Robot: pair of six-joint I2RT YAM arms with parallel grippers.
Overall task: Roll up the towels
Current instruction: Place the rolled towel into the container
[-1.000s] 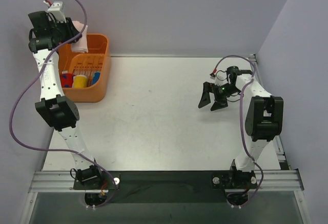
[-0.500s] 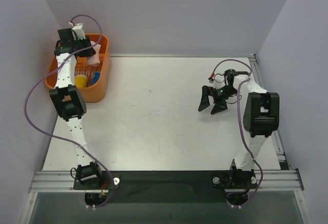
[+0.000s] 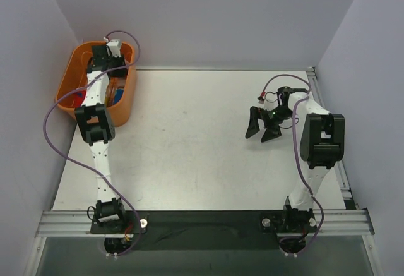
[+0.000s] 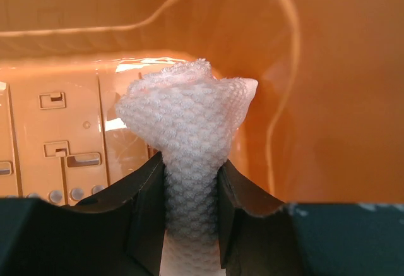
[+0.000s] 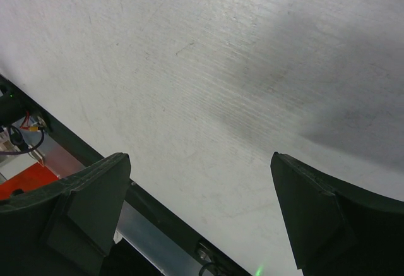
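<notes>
My left gripper (image 4: 191,162) is shut on the pale pink towel (image 4: 189,112), a bunched waffle-textured cloth standing up between the fingers (image 4: 146,194). It sits inside the orange basket (image 4: 315,99). In the top view the left gripper (image 3: 107,61) is over the basket's far end and hides the towel. My right gripper (image 3: 263,128) is open and empty, hovering over the table's right side; the wrist view shows its wide-apart fingertips (image 5: 101,187) above bare table (image 5: 189,67). The green and blue towel is out of view.
The orange basket (image 3: 68,77) stands at the back left corner against the left wall, with small red (image 3: 78,100) and blue (image 3: 118,99) items inside. Grey walls close in the table on three sides. A metal rail (image 3: 202,222) runs along the near edge.
My left arm has swung right and down, bringing the pink towel from above the basket's far end into the basket. The basket's left side has come into view. The right arm has barely moved.
</notes>
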